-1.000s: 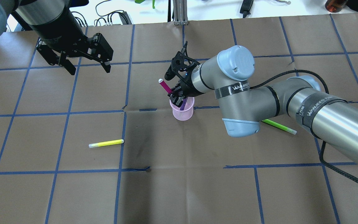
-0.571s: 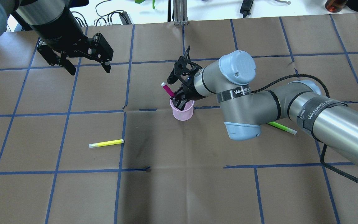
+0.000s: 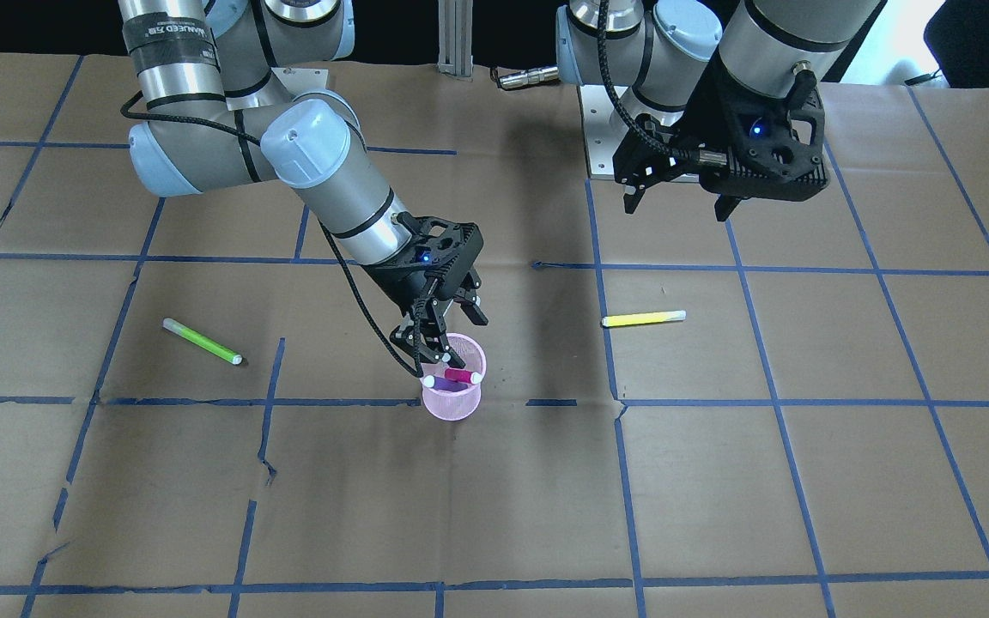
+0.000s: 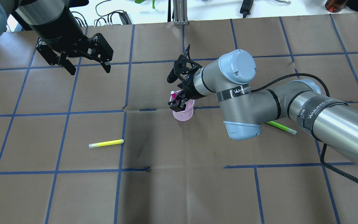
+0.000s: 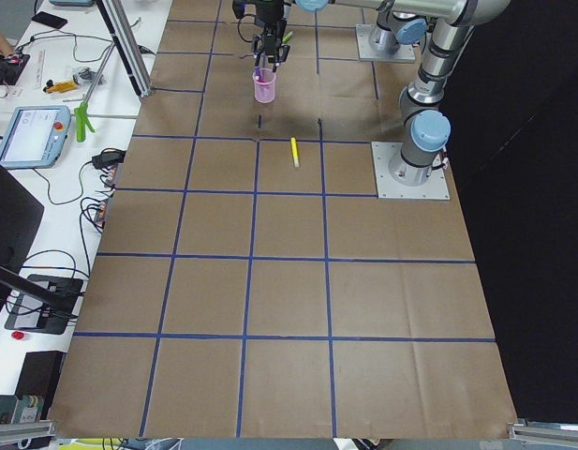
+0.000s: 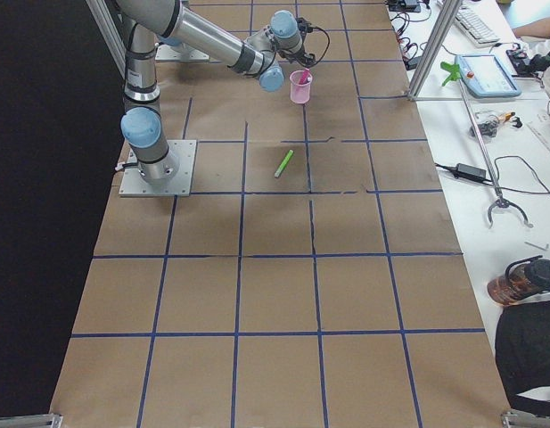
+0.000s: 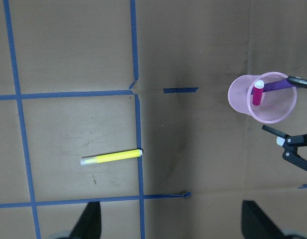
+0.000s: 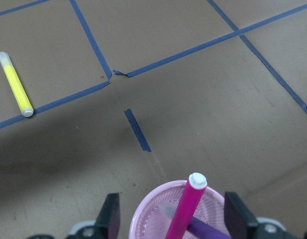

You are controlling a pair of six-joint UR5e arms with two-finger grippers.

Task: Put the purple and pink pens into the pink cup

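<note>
Pink pen (image 8: 185, 211) and purple pen (image 7: 273, 85), judged light, stiff and slick, stood inside pink cup (image 4: 183, 114), the pink one leaning toward 10 o'clock overhead. Right gripper (image 4: 178, 101) hung open above, empty; best hold: upper barrel.

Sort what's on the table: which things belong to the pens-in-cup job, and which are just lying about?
Job: pink cup, pink pen and purple pen, both already standing in it.
Lying about: yellow pen, green pen, both lying flat.
</note>
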